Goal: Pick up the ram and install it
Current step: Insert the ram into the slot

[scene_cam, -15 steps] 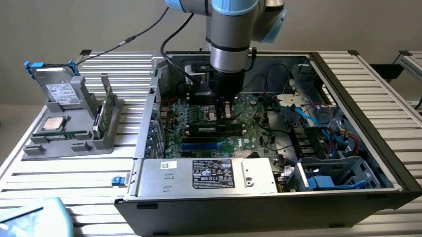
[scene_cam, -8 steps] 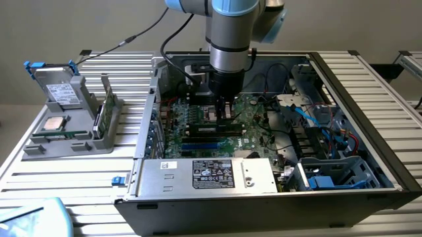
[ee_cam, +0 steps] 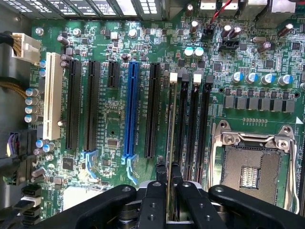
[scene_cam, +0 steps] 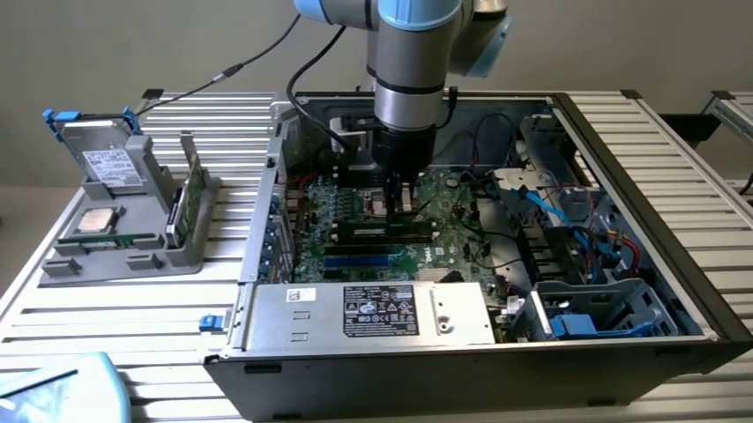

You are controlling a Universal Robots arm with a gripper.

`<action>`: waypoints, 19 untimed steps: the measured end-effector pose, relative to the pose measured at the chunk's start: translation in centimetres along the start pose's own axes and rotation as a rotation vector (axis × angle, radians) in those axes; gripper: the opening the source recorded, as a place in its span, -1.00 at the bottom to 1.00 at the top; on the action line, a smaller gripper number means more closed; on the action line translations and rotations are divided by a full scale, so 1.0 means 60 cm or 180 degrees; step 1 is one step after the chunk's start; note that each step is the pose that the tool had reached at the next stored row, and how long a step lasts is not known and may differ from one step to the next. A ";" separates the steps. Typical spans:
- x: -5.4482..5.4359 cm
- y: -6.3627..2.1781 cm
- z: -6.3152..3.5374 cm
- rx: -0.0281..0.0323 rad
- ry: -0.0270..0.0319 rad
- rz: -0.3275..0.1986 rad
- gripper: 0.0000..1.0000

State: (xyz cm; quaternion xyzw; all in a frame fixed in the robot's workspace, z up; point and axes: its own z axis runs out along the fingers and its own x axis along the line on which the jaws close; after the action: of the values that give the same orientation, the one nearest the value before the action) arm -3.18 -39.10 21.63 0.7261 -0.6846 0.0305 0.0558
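Observation:
In the wrist view my gripper (ee_cam: 167,175) is shut on the ram (ee_cam: 169,124). The ram shows edge-on as a thin line running along the first of the black memory slots (ee_cam: 183,124), beside the long black expansion slot (ee_cam: 152,109). I cannot tell whether it touches the slot. In the exterior view my gripper (scene_cam: 400,201) points straight down inside the open computer case (scene_cam: 659,264), low over the green motherboard (scene_cam: 453,233) and just above the memory slots (scene_cam: 379,231).
The empty processor socket (ee_cam: 248,167) lies close beside the memory slots, and a blue slot (ee_cam: 129,109) runs on their other side. On the exterior view's left, a grey fixture (scene_cam: 118,256) holds a drive (scene_cam: 106,163), a silver processor (scene_cam: 94,220) and an upright green stick (scene_cam: 194,198). The power supply (scene_cam: 376,313) sits at the case front, with cables (scene_cam: 565,220) on the exterior view's right.

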 end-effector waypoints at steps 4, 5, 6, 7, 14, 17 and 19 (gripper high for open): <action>0.000 0.000 0.001 0.0000 -0.0001 0.0000 -0.72; 0.000 0.000 0.001 0.0000 0.0000 0.0000 -0.72; 0.000 0.000 0.001 0.0000 0.0000 0.0000 -0.72; 0.000 0.000 0.001 0.0000 0.0000 0.0000 -0.72; 0.000 0.000 0.001 0.0000 0.0000 0.0000 -0.57; 0.000 0.000 0.001 0.0000 0.0000 0.0000 -0.32; 0.000 0.000 0.001 0.0000 -0.0001 0.0000 -0.09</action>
State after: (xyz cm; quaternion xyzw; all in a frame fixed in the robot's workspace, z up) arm -3.17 -39.09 21.55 0.7261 -0.6846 0.0305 0.0557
